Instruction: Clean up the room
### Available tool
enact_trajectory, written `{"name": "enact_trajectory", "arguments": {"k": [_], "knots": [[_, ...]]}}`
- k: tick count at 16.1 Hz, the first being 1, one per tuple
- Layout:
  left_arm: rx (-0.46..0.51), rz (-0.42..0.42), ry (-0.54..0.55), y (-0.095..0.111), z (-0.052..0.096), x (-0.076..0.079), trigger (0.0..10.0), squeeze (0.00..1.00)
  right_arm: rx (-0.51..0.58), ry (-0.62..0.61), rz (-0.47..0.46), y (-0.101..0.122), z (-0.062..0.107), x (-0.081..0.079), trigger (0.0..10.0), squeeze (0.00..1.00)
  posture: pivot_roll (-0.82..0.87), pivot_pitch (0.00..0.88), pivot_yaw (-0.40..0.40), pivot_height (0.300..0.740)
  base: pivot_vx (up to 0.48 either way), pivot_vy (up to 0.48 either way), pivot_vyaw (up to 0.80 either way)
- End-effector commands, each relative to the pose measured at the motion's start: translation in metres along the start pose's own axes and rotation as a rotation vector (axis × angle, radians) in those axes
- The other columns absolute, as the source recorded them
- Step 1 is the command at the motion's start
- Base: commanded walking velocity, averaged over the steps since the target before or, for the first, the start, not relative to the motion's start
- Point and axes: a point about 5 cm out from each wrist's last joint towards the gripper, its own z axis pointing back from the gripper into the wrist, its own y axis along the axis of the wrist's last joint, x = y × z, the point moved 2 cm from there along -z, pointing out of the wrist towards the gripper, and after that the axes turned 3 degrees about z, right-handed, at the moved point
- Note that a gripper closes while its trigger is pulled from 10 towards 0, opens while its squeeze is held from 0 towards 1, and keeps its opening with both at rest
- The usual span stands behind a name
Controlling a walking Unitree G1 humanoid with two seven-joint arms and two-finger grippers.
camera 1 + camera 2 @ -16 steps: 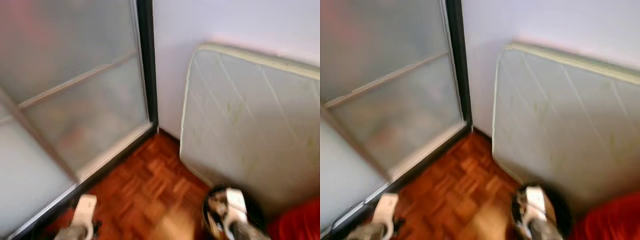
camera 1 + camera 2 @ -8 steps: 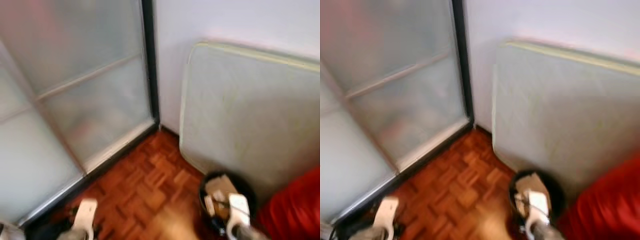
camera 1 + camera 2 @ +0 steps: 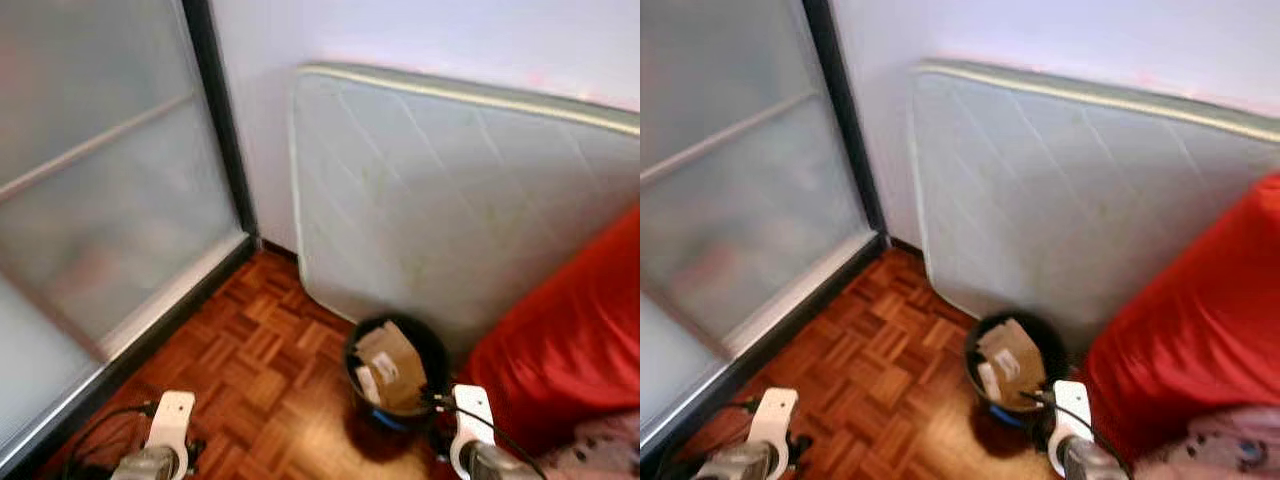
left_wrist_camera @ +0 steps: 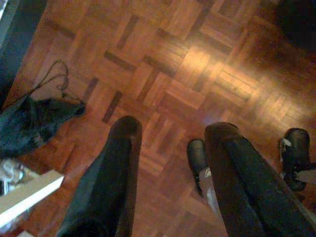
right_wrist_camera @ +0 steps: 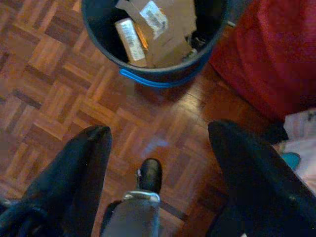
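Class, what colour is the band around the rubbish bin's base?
Blue. The bin itself is black, with a blue band near its base, clearest in the right wrist view.

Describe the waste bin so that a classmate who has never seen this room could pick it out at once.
Find the pale quilted mattress standing on edge against the white wall. At its foot, on the parquet floor beside a red cover, stands the bin. It is round and black with a blue band near its base, and torn cardboard sticks up inside it.

text: none legible | labels in bin (image 5: 153, 44): too blurred
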Motion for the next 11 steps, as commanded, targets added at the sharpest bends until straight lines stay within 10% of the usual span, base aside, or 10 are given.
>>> {"name": "enact_trajectory", "arguments": {"k": [1,11], "knots": [[-0.013,-0.023,0.016,-0.0027,0.0011,-0.0063,10.0,0.0,-0.014,0.002,0.005,-0.0026,-0.0001,-0.0013,10.0,0.0,-0.02,0.0,0.017,0.74,0.0,0.0,-0.8],[-0.009,-0.022,0.023,-0.0023,0.0012,-0.0069,10.0,0.0,-0.022,0.006,0.02,-0.0029,-0.0001,-0.0016,10.0,0.0,-0.03,0.0,0.016,0.74,0.0,-0.048,-0.8]]}}
